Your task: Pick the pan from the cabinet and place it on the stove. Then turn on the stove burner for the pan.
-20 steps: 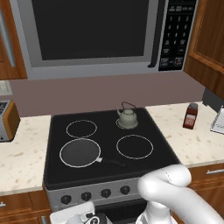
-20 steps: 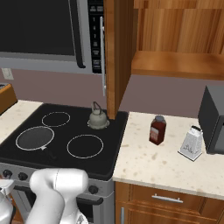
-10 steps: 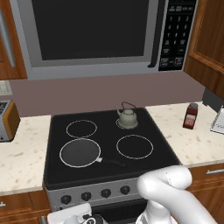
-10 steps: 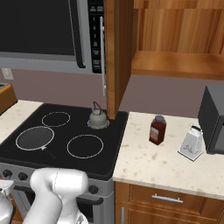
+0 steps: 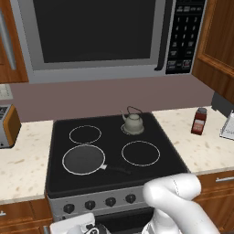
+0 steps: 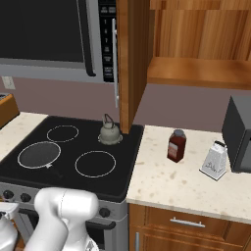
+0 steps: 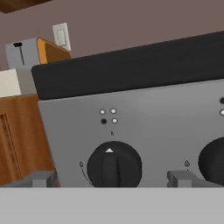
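The dark-grey pan lies flat on the stove's front-left large stove burner, its black handle pointing right. My gripper is low in front of the steel stove front, open. Its fingertips stand wide apart on either side of a round black knob and do not touch it. The knob's white mark points straight up. The brown cabinet stands open at the upper right, its door swung out beside the microwave.
A small grey kettle sits on the back-right burner. A second knob is to the right of the first. A toaster stands left of the stove; a red bottle and a grater stand on the right counter.
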Robot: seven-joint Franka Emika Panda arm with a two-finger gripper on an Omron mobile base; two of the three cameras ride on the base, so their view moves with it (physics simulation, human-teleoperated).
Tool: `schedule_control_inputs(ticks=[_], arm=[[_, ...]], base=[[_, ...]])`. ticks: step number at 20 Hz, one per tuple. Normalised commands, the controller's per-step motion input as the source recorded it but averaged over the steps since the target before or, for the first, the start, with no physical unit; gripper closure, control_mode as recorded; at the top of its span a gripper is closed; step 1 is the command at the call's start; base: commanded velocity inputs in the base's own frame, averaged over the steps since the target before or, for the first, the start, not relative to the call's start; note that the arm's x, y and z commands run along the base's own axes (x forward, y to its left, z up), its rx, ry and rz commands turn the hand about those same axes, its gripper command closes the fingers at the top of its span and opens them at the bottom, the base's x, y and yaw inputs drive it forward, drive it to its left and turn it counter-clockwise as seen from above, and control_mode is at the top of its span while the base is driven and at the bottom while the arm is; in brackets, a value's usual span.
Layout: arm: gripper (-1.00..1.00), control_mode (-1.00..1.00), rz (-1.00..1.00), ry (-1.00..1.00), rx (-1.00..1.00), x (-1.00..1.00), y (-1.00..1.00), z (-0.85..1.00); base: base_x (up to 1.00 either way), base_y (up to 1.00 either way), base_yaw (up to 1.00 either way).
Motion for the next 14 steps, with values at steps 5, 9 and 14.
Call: schedule_control_inputs(ticks=[5,9,14], arm=[[-1.0,-1.0,0.0,0.01,0.0,0.18,0.03,-0.05],[-1.0,-1.0,0.0,0.0,0.0,0.1,0.01,-0.01],[-1.0,-1.0,0.0,0.01,0.0,0.09,0.05,-0.08]], base=[[0.0,0.0,0.0],[0.0,0.0,0.0],[0.0,0.0,0.0]])
